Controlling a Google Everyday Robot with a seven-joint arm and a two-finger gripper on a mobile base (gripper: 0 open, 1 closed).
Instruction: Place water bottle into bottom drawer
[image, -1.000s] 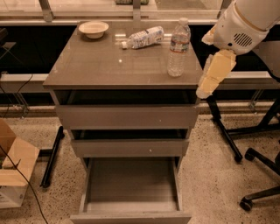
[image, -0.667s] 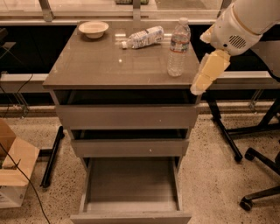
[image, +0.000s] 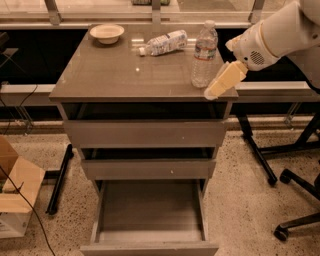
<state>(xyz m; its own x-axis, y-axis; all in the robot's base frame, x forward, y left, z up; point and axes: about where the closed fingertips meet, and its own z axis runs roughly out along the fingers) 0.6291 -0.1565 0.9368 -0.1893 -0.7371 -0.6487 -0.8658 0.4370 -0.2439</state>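
Cream claw (image: 214, 91) — beside ribbed water bottle (image: 204, 56)

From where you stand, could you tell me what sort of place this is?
Likely an office or lab workspace: a drawer cabinet, a wheeled chair base on speckled floor, a cardboard box. The gripper hangs beside the water bottle.

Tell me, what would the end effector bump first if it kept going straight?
Probably the cabinet top near its front right corner; the end effector points down-left, beside the water bottle. Depth is unclear; it might brush the bottle.
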